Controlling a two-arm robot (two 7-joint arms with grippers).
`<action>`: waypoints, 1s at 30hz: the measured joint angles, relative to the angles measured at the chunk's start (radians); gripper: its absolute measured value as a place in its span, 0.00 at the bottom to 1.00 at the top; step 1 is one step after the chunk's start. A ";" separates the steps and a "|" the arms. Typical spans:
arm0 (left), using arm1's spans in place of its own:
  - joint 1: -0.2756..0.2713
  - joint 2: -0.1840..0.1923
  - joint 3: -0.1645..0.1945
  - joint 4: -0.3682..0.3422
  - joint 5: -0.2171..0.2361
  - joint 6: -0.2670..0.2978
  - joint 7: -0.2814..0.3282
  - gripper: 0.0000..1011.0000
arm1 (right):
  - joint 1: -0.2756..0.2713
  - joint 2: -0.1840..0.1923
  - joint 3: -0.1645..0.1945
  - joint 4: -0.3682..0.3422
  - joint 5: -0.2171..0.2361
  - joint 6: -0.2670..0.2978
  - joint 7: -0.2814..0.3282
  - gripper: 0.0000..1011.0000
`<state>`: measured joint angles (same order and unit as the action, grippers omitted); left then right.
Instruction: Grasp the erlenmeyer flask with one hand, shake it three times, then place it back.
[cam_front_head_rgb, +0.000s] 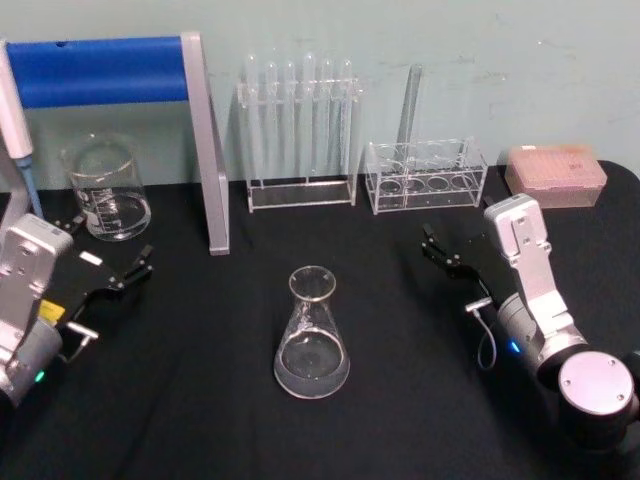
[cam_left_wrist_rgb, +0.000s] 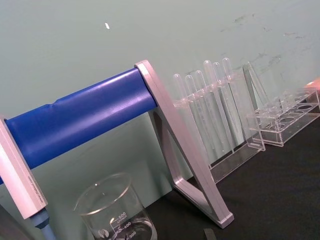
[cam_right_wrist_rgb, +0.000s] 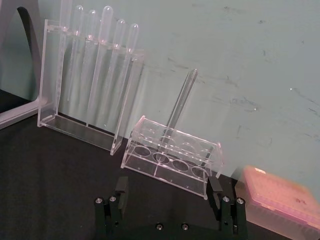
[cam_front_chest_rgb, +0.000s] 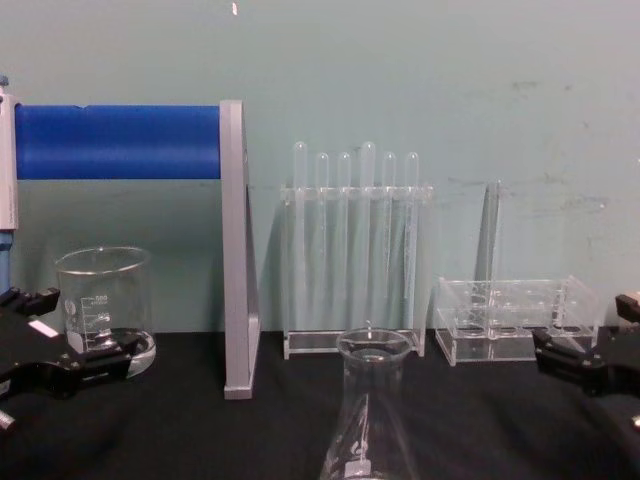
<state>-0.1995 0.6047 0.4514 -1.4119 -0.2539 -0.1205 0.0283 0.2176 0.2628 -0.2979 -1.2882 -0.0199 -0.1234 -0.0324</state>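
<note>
Erlenmeyer flask (cam_front_head_rgb: 311, 336): clear conical glass, flared lip, upright on the black table (cam_front_head_rgb: 400, 400) at centre front, touched by nothing. The chest view adds white printed marks low on its wall. Right gripper (cam_front_head_rgb: 452, 262): black, blocky, jaws spread wide and empty, well right of the flask. Left gripper (cam_front_head_rgb: 112, 257): open, empty, just beside the graduated glass beaker (cam_front_head_rgb: 106, 188).

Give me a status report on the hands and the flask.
Left hand and right hand open, either side, both off the glass. Erlenmeyer flask upright at table centre, untouched. Nothing in the way.
</note>
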 joint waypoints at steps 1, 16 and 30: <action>0.000 0.000 0.000 0.000 0.000 0.000 0.000 0.99 | -0.001 0.000 0.001 0.000 -0.003 0.001 0.001 0.99; 0.000 0.000 0.000 0.000 0.000 0.000 0.000 0.99 | -0.001 0.001 0.000 0.000 0.000 0.002 0.003 0.99; 0.000 0.000 0.000 0.000 0.000 0.000 0.000 0.99 | -0.001 0.002 0.000 -0.001 0.003 0.003 0.003 0.99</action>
<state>-0.1995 0.6047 0.4514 -1.4120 -0.2539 -0.1205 0.0283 0.2161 0.2644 -0.2984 -1.2892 -0.0172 -0.1205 -0.0294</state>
